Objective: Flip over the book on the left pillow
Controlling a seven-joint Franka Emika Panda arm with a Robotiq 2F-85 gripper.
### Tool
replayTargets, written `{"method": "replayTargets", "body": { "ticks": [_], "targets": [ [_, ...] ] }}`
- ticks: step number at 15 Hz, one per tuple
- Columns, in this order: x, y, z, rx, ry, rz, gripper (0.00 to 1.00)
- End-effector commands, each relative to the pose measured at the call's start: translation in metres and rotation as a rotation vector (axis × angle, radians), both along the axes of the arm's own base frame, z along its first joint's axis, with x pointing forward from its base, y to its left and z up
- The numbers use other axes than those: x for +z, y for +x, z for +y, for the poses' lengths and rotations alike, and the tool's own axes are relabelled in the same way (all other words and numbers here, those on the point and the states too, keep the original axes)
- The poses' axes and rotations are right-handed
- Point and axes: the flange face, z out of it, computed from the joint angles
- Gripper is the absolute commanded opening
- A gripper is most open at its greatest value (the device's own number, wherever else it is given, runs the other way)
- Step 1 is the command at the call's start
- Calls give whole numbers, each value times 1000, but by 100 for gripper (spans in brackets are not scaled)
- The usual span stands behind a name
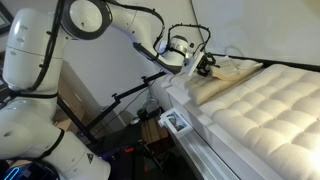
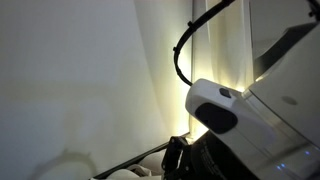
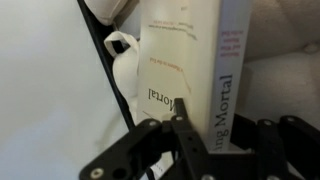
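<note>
The gripper (image 3: 222, 128), jaws apparently pinched across the book (image 3: 185, 60) at its spine, holds it by the pillow (image 3: 287, 85), seemingly to turn it over.

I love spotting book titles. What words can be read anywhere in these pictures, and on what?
"Mortal": on the cover of the book, upside down, in the wrist view.
"ng Mortal": on the book's spine; the start of the title is out of sight.
Small red print on the cover and spine: too blurred to read.
In both exterior views: nothing legible.
</note>
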Motion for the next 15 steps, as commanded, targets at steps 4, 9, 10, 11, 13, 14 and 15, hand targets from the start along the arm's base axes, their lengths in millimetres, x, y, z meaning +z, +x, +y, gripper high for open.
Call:
{"method": "replayTargets", "body": {
  "ticks": [4, 9, 10, 11, 13, 14, 15],
  "targets": [
    [21, 9, -42, 218, 276, 44, 7],
    [63, 16, -62, 356, 467, 49, 7],
    [74, 20, -63, 356, 518, 37, 7],
    [79, 24, -63, 332, 573, 34, 7],
    [83, 31, -63, 262, 672, 29, 7],
    [79, 35, -63, 213, 716, 30, 7],
    [73, 38, -63, 172, 757, 37, 7]
  ]
}}
